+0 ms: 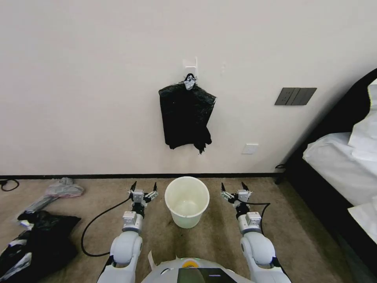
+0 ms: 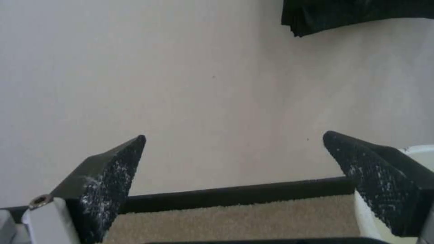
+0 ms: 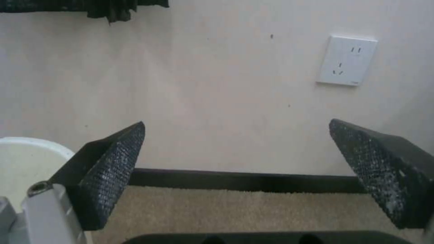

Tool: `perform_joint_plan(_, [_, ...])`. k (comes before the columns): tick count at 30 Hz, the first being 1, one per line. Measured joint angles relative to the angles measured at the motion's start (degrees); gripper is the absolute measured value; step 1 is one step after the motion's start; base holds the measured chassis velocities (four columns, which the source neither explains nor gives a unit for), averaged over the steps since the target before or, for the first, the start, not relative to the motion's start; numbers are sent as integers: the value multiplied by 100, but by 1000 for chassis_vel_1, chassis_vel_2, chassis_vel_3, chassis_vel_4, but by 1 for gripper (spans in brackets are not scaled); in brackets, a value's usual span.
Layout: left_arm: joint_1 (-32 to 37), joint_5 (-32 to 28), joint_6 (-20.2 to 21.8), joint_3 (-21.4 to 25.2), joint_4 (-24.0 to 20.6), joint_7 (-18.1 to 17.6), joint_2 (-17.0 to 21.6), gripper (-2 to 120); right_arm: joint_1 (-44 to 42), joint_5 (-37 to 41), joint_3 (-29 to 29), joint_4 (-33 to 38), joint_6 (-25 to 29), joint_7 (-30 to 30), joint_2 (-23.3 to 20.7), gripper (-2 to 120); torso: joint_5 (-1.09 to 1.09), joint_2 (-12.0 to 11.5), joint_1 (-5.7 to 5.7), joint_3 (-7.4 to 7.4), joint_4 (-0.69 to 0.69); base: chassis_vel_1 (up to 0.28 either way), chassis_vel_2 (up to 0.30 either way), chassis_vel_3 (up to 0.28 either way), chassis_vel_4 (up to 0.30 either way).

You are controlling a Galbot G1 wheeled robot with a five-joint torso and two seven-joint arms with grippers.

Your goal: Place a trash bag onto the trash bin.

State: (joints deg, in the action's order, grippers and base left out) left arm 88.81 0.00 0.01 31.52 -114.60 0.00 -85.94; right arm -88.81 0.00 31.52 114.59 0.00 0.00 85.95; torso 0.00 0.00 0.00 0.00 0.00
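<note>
floor: beige carpet
on it: trash bin ctr; black heap 8 o'clock; grey bag 9 o'clock

Bedroom, home or hotel type. To my right: bed with white bedding, dark frame. Beige carpet under me, plain cream wall ahead with dark switch panel, white socket, dark skirting.

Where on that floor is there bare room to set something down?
Bare carpet lies between the trash bin and the bed, past the open right gripper. The left side is crowded: a black heap, a grey bag and a cable beside the open left gripper.
</note>
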Motion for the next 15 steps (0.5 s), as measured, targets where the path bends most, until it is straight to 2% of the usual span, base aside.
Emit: perform_joint_plan(15, [0,0,0,0,0,0,0,100,0,0,0,1,1,1,0,100,0,0,0,0,0,0,0,0,0])
